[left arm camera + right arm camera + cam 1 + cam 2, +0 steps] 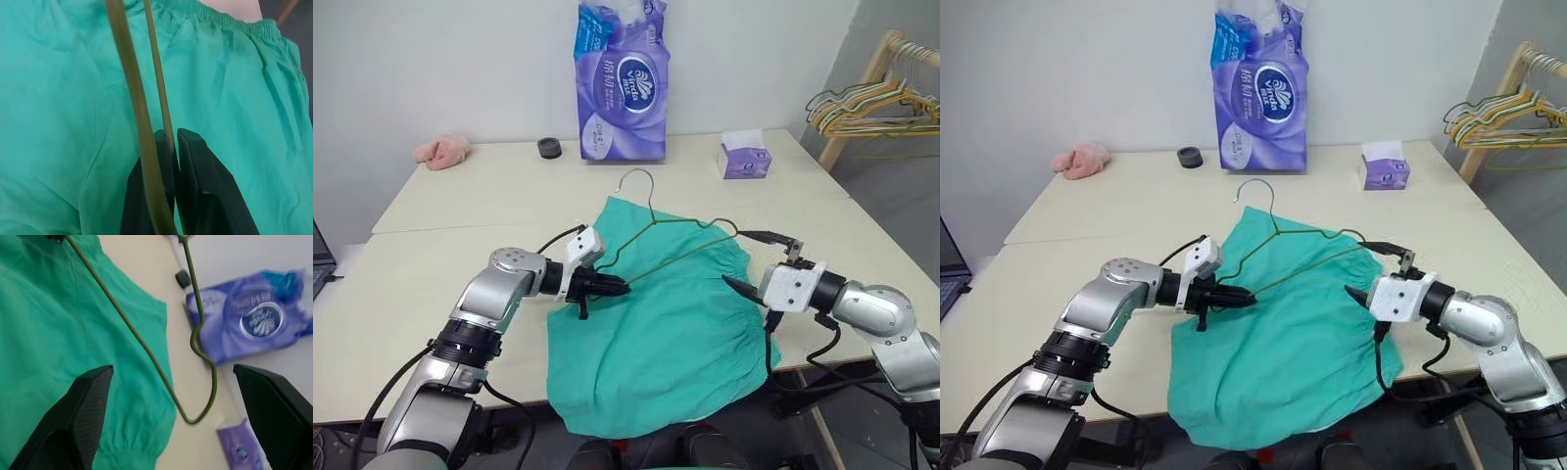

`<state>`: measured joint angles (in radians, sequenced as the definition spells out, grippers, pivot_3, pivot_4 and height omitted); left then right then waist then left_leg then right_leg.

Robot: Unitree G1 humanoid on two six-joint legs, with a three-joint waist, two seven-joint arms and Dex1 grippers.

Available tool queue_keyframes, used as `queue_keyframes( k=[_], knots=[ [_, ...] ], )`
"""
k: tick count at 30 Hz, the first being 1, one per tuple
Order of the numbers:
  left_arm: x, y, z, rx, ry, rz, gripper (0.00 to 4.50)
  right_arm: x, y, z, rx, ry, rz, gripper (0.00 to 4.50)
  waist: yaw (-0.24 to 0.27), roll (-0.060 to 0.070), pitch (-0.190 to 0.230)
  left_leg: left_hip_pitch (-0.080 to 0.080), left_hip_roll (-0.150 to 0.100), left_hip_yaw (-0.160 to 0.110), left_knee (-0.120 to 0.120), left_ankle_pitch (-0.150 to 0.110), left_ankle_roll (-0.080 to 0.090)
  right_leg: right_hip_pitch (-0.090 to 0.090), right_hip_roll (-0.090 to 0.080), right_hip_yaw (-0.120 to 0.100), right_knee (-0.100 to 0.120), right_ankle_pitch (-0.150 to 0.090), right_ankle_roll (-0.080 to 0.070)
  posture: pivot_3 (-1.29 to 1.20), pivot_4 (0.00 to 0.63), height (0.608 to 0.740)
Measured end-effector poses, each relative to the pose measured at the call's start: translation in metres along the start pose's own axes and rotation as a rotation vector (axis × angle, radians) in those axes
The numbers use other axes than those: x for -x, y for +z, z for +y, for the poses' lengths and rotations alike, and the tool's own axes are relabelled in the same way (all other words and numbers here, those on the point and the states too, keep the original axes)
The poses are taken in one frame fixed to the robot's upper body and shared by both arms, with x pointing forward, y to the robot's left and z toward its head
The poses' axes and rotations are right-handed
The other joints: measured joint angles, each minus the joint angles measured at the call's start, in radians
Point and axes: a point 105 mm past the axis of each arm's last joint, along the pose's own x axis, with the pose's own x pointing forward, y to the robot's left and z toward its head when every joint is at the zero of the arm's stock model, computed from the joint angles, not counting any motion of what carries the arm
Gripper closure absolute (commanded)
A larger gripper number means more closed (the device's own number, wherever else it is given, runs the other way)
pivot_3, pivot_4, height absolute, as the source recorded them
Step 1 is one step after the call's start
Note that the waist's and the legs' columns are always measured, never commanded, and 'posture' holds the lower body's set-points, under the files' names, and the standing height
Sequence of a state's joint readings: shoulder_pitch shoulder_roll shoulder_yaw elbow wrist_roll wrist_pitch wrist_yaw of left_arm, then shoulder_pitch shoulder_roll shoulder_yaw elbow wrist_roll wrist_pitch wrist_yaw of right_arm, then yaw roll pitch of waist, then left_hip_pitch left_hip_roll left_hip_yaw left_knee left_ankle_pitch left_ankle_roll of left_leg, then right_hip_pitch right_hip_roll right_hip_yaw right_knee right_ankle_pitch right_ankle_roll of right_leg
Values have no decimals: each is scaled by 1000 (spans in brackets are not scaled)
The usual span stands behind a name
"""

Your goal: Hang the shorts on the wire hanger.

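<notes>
**Left gripper pinching wire hanger over shorts, right gripper released**

Teal shorts (656, 333) lie spread flat on the near half of the cream table (460, 196), bottom edge hanging over the front rim, elastic waistband at the 3 o'clock side. Wire hanger (677, 235) is held in the air above the shorts' far part, hook at 12 o'clock, pointing to the purple tissue pack (622, 83). Left gripper (615, 287) at the shorts' 9 o'clock edge, fingers clamped on the hanger's corner wire. Right gripper (756, 260) at 3 o'clock by the waistband, fingers spread wide, grasping nothing, at the hanger's right corner. Small tissue box (745, 157) at 1 o'clock, black ring (549, 148) at 11, pink cloth (442, 151) far at 10. Rack of hangers (881, 98) beyond the table's right end.
</notes>
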<state>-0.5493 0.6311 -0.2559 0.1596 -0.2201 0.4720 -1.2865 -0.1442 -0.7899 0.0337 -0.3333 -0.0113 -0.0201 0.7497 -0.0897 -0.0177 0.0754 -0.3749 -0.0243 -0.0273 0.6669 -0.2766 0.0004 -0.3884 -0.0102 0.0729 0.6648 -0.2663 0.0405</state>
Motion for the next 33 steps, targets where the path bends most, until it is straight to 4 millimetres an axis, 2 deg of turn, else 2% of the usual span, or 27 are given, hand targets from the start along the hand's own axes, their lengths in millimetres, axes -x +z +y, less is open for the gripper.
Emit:
queue_keyframes(
  k=[4, 8, 17, 20, 28, 29, 30, 33],
  knots=[
    [6, -13, -16, -128, -77, 113, 4500, 6, 2, -5, -153, 90, 77, 473, 0, 0, 0, 0, 0, 0, -1, 0, 0, 0, 0, 0, 0, 0, -1, -135, 51, 740],
    [2, -13, -24, -236, -126, 155, 4500, 5, 11, -7, -232, 157, 101, 473, 4, 0, 0, 0, 0, 0, 0, 0, 0, 1, -1, -1, -1, 0, -1, -135, 51, 740],
    [-5, 2, -28, -332, -123, 137, 4500, 8, 17, 34, -441, 466, 221, 473, 4, 0, 0, -2, 0, -2, 0, 0, 0, 0, -1, -1, -2, 0, -1, -126, 52, 740],
    [-6, 5, -29, -356, -123, 137, 4500, 6, 17, 39, -458, 488, 243, 473, 2, 0, 0, -1, 0, -1, 0, 0, 0, 0, -1, -2, -2, -3, 4, -118, 54, 740],
    [-7, 12, -34, -400, -134, 129, 4500, -2, 0, 45, -484, 500, 318, 473, 3, 0, 0, -2, 0, -1, 0, 0, 0, 0, -2, -1, -2, -3, 4, -117, 55, 740],
    [-7, 12, -35, -402, -134, 129, 4500, -3, -1, 46, -485, 503, 328, 836, 3, 0, 0, -1, 0, -1, 0, 0, 0, -1, -2, -1, -2, -3, 4, -117, 55, 740],
    [-7, 12, -35, -404, -136, 130, 4500, -3, -3, 48, -490, 510, 337, 1007, 3, 0, 0, -1, 0, -1, 0, 0, 0, -1, -2, -1, -2, -3, 4, -117, 55, 740],
    [-8, 13, -36, -412, -139, 131, 4500, -4, -7, 49, -501, 517, 354, 2046, 3, 0, 0, -2, 0, -1, 0, 0, 0, -1, -2, -1, -2, -3, 4, -116, 55, 740]
  ],
)
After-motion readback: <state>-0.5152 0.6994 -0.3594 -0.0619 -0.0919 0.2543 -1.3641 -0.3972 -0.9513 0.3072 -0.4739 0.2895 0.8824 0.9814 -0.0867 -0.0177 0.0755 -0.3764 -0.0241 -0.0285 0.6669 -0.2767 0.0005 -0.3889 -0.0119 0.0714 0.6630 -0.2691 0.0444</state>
